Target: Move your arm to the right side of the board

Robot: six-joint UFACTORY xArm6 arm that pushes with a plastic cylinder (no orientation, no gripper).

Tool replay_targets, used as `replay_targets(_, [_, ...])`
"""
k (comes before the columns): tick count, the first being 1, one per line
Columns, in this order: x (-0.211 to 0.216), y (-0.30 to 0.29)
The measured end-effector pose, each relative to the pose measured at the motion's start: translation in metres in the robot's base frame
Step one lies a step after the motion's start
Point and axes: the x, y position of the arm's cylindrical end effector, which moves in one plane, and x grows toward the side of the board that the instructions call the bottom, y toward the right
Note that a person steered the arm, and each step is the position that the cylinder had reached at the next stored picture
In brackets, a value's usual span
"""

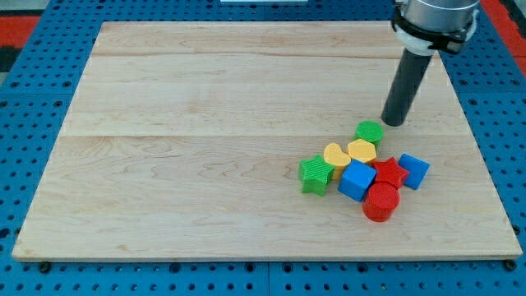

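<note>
Hovering just above-right of the green block (370,131), my tip (394,122), a bare jawless tool, on the board's (205,123) right.

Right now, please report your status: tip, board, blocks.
My tip down on board, view's right half. Green block just below-left, apart. Path rightward free of blocks.

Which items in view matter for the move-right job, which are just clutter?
Job:
- my tip, above the green block
- board, its right side

Lying about:
- green block
- yellow hexagon
- yellow heart
- green star
- blue cube
- red star
- small blue block
- red cylinder
</note>
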Motion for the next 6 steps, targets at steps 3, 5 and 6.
replay_targets(3, [0.037,0.058])
replay_targets(5, [0.037,0.059])
replay_targets(6, [0.037,0.06])
